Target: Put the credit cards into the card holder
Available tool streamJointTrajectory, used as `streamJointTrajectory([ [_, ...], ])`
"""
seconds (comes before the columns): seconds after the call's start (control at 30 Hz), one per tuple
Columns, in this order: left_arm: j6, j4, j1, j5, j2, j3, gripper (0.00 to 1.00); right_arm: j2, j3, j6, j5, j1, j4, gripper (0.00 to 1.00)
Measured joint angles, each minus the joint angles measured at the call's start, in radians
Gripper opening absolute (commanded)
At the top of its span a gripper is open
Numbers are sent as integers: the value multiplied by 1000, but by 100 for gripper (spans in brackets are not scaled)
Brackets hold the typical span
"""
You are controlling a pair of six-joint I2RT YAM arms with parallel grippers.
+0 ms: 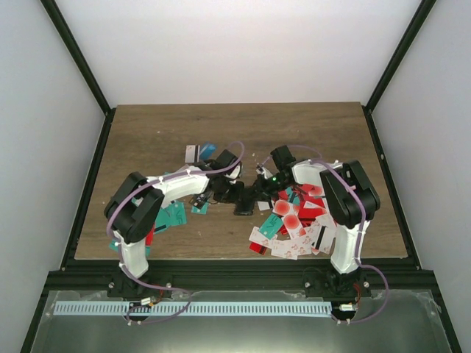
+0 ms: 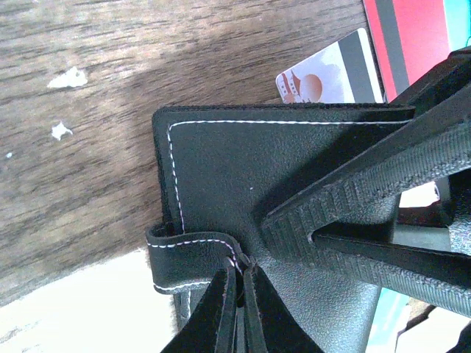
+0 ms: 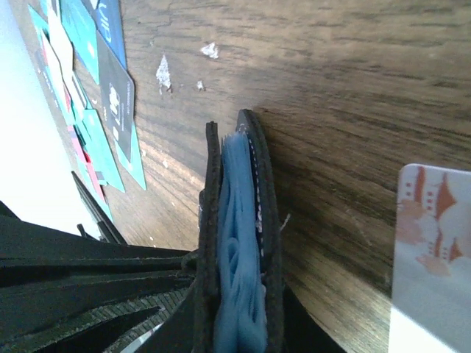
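Right gripper (image 2: pixel 294 229) clamps the card holder (image 2: pixel 221 169) on edge near the tabletop's (image 1: pixel 221 132) middle (whether the left gripper is closed cannot be told); a slipping grip could topple it onto the cards (image 1: pixel 294 220).

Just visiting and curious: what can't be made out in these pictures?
- Top view: holder and right pincer are tiny and crowded together; whether the pincer is open or shut is unclear.
- Left wrist view: right pincer covers the holder's right side; the bottom edge cuts it off.
- Right wrist view: white card cut by the right edge; blue sleeves edge-on, contents unseen.
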State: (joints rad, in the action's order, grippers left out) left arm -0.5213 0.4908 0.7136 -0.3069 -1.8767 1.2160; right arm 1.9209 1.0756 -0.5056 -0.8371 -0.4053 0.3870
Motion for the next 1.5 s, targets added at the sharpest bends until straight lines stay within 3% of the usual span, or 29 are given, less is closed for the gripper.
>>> streamJointTrajectory([
  [0.33, -48, -22, -12, -33, 80, -53, 4, -60, -32, 23, -41, 0, -15, 1],
  [0.53, -77, -27, -74, -28, 188, -93, 11, -99, -38, 27, -61, 0, -17, 1],
  [0.8, -73, 22, -183, 21, 352, -142, 69, -114, -46, 22, -85, 0, -7, 1],
  [1.0, -41, 40, -183, -29, 503, -196, 91, -171, -42, 9, -137, 0, -10, 1],
  [1.23, -48, -37, -174, -133, 643, -272, 94, -247, 9, -25, -212, 0, -11, 1],
  [1.5, -45, -61, -115, -180, 592, -239, 90, -314, 87, -39, -261, -11, 0, 1],
])
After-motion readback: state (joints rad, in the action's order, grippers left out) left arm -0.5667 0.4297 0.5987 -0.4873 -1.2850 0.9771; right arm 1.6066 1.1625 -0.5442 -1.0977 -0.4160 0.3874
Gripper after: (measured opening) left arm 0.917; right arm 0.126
